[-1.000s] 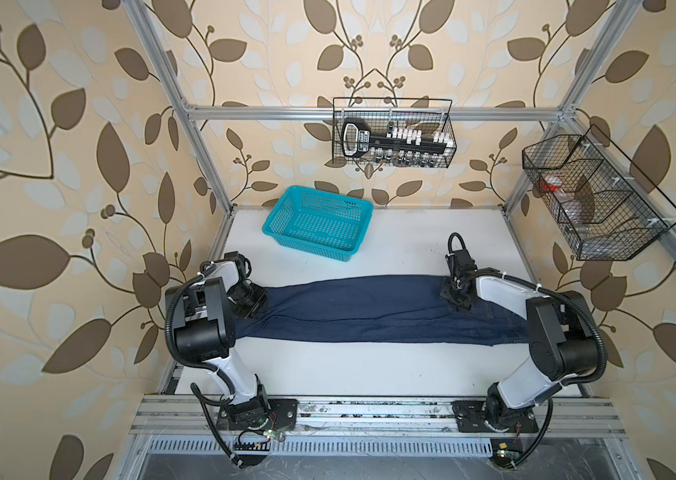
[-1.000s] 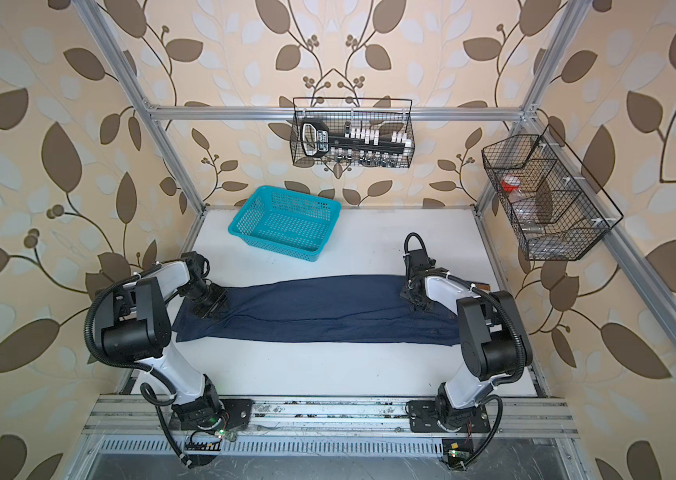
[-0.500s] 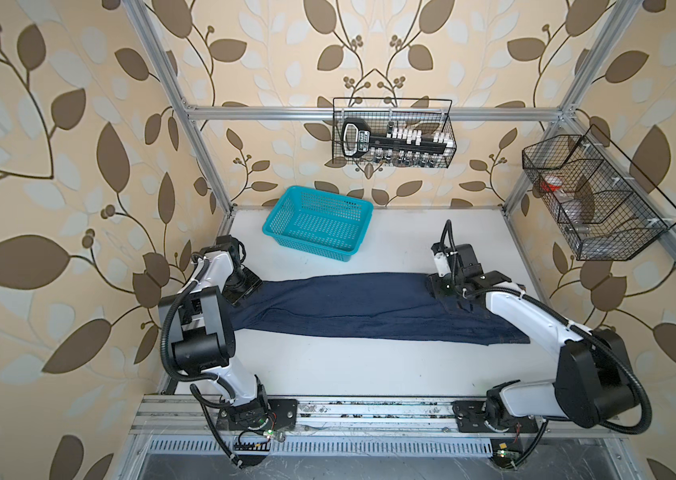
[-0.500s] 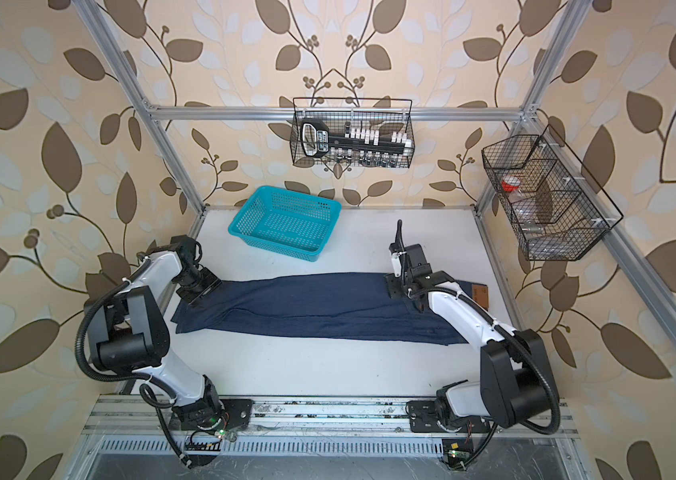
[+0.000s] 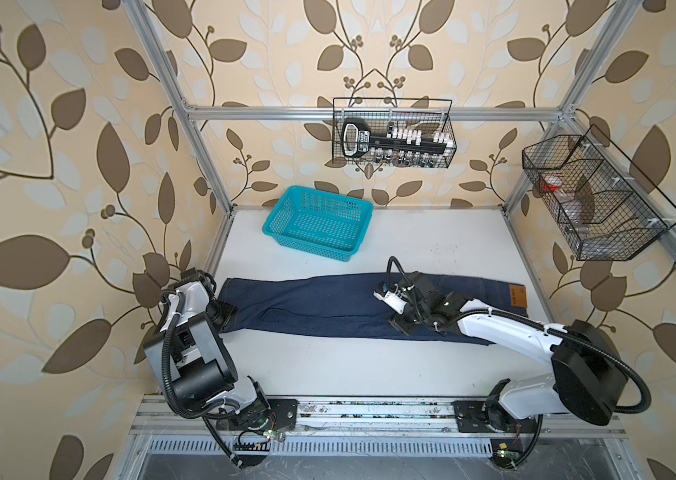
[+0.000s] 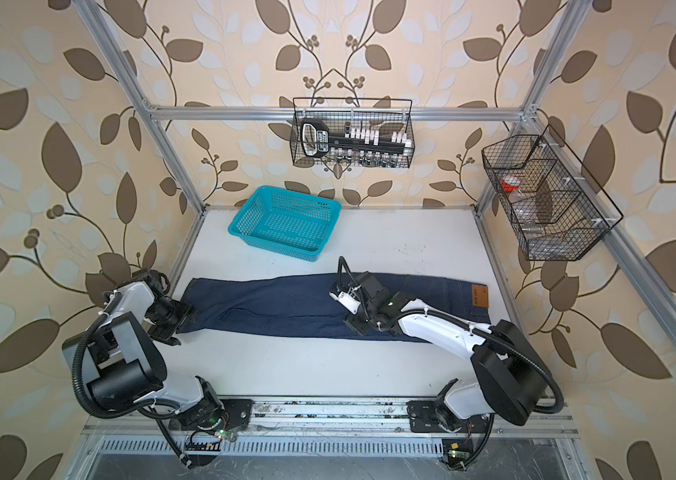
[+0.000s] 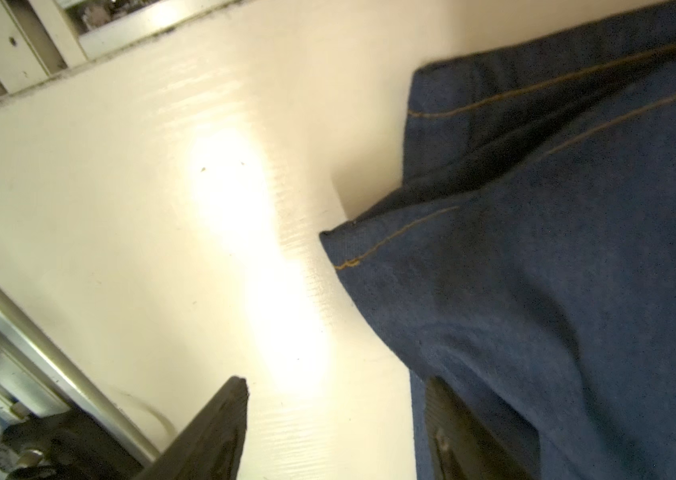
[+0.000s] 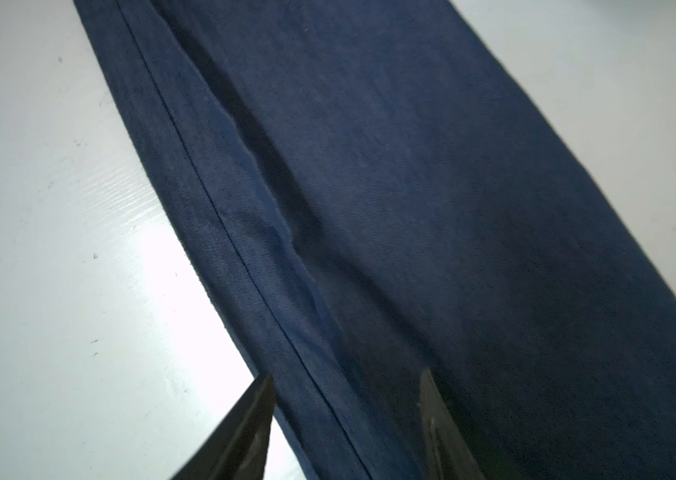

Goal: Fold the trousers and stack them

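Top views both put the left gripper (image 6: 173, 322) at the left edge of the white table (image 5: 432, 241), about mid-height in the frame and right at the hem end of the trousers (image 5: 319, 307). Its jaws stand apart and it grasps nothing. The left wrist view shows the same gripper (image 7: 334, 386) with bare table between its fingers. One finger is over the table and the other is against the edge of the denim (image 7: 556, 270); orange stitching runs along the hems.

The trousers lie flat in a long dark blue band across the middle of the frame, reaching from the left side of the table almost to its right side. One leg lies partly over the other. Behind them, in the upper left part of the table, a teal basket (image 5: 311, 245) stands well apart from the cloth.

Right of centre, the right gripper (image 5: 400, 324) points down at the near edge of the trousers. It is released too. In the right wrist view its jaws (image 8: 344, 382) are spread, and the near seam of the denim (image 8: 411, 166) lies flat between them, not pinched.

At the far right end sits the tan waistband patch (image 5: 517, 296). Higher in the frame, one wire basket (image 5: 411, 160) hangs on the back rail and another wire basket (image 5: 619, 232) hangs at the right side.
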{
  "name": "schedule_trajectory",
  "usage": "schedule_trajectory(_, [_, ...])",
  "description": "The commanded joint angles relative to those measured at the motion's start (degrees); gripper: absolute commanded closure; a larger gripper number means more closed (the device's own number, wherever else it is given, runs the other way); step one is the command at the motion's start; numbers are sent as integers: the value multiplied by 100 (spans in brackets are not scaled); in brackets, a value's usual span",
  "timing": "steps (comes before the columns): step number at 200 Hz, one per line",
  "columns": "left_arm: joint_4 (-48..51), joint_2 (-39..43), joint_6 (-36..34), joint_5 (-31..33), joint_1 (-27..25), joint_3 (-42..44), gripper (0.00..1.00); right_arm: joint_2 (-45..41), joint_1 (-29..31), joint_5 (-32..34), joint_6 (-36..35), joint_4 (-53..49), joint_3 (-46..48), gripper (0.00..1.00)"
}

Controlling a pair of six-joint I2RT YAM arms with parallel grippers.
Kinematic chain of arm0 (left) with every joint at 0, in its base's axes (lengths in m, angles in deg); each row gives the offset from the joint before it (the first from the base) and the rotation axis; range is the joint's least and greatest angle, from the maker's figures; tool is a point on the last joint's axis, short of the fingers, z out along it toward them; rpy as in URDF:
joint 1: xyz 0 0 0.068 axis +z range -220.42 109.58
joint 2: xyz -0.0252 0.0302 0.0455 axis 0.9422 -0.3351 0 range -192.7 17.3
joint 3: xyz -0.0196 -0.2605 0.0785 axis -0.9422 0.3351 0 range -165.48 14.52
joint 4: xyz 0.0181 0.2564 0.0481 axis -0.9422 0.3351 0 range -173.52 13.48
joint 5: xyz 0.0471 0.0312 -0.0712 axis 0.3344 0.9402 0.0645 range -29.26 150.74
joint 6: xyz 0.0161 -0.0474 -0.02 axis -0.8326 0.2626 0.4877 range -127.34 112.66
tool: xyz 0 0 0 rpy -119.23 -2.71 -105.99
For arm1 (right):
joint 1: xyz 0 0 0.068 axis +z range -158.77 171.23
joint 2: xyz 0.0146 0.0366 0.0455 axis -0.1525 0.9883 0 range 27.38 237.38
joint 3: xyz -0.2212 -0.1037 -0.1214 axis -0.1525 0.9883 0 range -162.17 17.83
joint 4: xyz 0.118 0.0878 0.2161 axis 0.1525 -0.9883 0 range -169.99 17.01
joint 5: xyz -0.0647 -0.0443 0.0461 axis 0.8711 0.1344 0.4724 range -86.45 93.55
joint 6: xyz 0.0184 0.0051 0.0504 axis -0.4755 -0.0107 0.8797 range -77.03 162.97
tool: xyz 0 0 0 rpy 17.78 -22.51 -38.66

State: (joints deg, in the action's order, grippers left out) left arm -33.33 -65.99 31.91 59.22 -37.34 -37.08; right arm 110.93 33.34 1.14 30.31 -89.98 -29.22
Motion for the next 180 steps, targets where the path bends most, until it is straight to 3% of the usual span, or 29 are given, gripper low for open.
schedule_trajectory(1, [-457, -86, 373, -26, 32, 87, 31, 218, 127, 142, -354, 247, -210, 43])
schedule_trajectory(54, [-1006, -405, 304, 206, 92, 208, 39, 576, 345, 167, -368, 263, -470, 44])
schedule_trajectory(94, [-1152, -503, 225, 234, 120, 305, 59, 848, 509, 197, -464, 187, -732, 45])
schedule_trajectory(147, [-1024, -636, 11, 365, 137, 5, 100, 1471, 718, 691, -642, 169, -1227, 48])
schedule_trajectory(180, [-799, -628, -218, 503, 137, -331, 100, 1843, 799, 830, -861, 203, -1441, 50])
